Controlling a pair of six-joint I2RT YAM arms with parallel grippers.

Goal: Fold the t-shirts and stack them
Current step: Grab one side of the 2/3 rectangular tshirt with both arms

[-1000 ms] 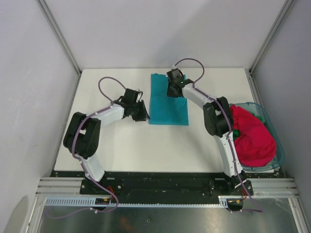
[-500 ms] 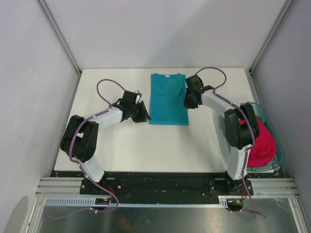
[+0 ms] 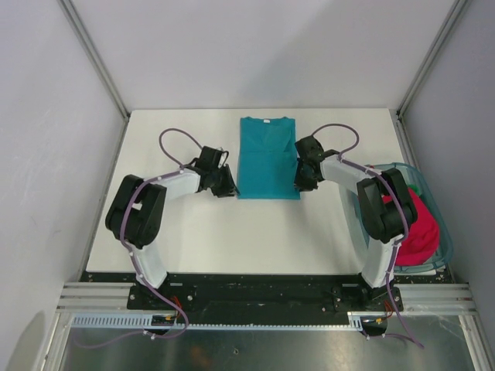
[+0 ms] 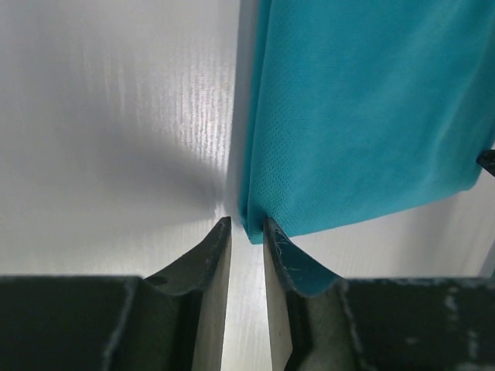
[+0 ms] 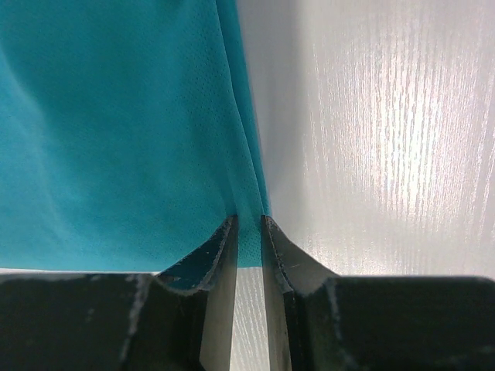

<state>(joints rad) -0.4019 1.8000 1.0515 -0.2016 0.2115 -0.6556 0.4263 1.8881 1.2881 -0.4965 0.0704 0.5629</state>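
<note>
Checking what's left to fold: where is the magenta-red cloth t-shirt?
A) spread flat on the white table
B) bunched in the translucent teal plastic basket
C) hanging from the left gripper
B: the magenta-red t-shirt lies crumpled inside the translucent teal basket.

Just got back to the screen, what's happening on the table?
Both arms work the teal t-shirt, lying folded into a narrow strip between them. The right gripper pinches its near right edge; the left gripper sits at the near left corner, grip unclear. A magenta t-shirt waits bunched in the basket at the right.
</note>
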